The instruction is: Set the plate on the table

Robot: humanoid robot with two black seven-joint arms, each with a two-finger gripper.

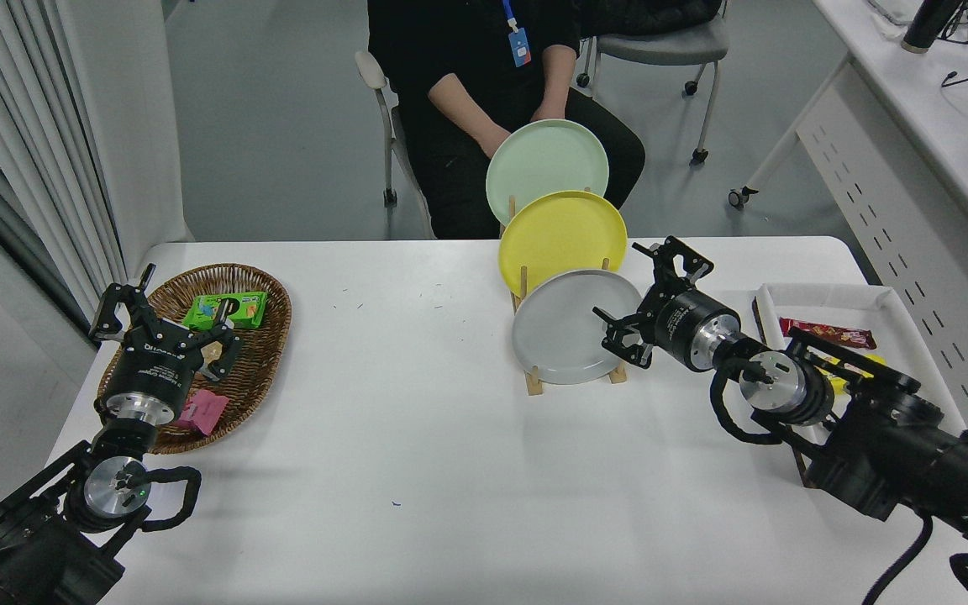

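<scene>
1. The round matte light-grey plate [572,329] stands tilted on edge in the front slot of a wooden rack [534,382] on the large white table [417,437].
2. A yellow plate [561,237] and a pale mint-green plate [546,166] stand behind it in the same rack.
3. The right black gripper [637,296] is at the grey plate's right rim, fingers spread apart; contact with the rim cannot be determined.
4. The left black gripper [166,313] sits parked over a brown wicker basket [261,370], fingers spread.
5. A person [484,76] sits at the far side.
</scene>
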